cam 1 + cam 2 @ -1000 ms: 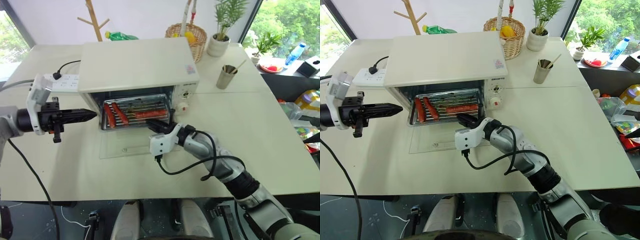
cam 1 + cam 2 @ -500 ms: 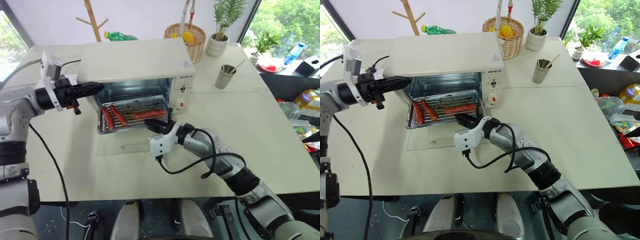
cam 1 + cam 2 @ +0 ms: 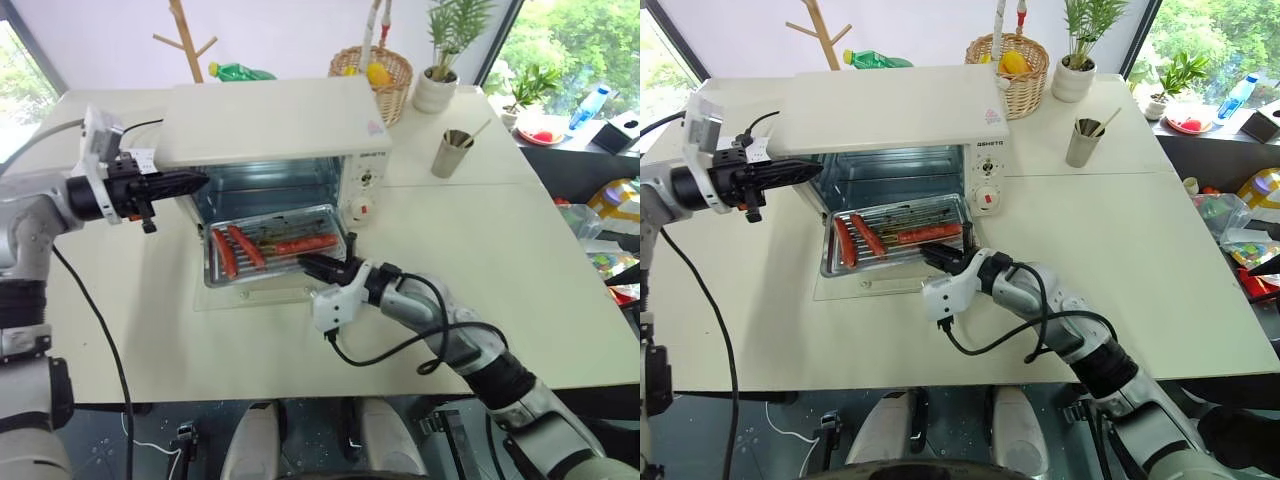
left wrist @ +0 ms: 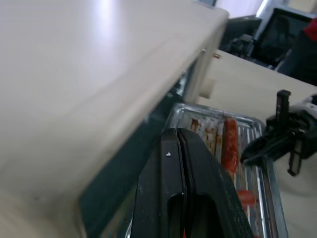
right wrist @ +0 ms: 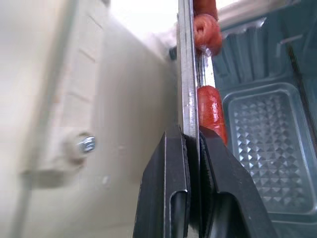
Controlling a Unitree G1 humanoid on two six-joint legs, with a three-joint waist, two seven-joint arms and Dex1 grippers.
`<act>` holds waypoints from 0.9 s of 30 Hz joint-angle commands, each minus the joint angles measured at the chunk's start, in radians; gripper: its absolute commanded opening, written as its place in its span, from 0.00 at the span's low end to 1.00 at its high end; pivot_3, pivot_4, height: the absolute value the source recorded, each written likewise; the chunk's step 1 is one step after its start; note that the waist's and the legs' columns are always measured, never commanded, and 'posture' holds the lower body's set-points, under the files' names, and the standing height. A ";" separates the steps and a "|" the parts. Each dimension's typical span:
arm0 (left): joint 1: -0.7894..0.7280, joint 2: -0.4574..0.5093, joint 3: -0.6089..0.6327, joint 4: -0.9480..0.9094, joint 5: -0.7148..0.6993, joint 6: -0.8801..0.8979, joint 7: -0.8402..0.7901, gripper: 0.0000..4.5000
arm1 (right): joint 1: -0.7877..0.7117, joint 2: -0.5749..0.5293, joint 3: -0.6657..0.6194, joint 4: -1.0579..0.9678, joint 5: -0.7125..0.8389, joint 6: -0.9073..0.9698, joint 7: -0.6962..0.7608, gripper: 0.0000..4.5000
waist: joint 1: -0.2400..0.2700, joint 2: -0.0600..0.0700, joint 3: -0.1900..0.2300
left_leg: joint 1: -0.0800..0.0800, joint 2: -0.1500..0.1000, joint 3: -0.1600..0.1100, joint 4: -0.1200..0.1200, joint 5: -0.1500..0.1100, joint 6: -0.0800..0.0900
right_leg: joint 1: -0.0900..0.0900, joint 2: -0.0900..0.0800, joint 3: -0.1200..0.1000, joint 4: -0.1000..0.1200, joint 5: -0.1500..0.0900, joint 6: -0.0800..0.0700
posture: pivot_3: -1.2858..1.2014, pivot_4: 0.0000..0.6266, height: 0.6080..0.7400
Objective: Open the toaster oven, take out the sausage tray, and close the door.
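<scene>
Now the right hand pinches the front rim of the sausage tray, half out of the toaster oven.

Its black fingers clamp the thin metal edge, red-orange sausages just beyond them. The tray lies over the door, which is folded flat onto the worktop. The left hand, fingers pressed together and holding nothing, sits at the oven's upper left front corner. At the oven's back right stand a wicker basket and a potted plant, and to its right a metal cup.
</scene>
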 commanded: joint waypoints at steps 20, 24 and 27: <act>0.542 -0.029 0.506 -0.343 -0.504 0.643 0.317 0.99 | -0.027 -0.108 -0.098 0.049 -0.014 -0.296 -0.150 0.00 | 0.005 0.000 0.000 | 0.001 0.001 0.000 0.000 0.000 0.000 | 0.000 -0.003 0.004 0.000 -0.002 -0.003 | 0.52 0.24 1.00; 0.534 -0.117 0.510 -0.320 -0.567 0.729 0.463 0.99 | -0.039 -0.100 -0.097 0.051 -0.004 -0.306 -0.143 0.00 | 0.005 -0.001 0.000 | 0.001 0.001 0.000 0.000 0.000 0.000 | 0.001 -0.003 0.004 0.001 -0.001 -0.002 | 0.52 0.24 1.00; 0.501 -0.176 0.507 -0.288 -0.612 0.771 0.563 0.99 | -0.044 -0.094 -0.098 0.045 0.001 -0.303 -0.137 0.00 | 0.005 -0.001 0.000 | 0.002 0.001 -0.002 0.001 0.000 0.000 | 0.001 -0.003 0.004 0.001 0.000 0.000 | 0.52 0.24 1.00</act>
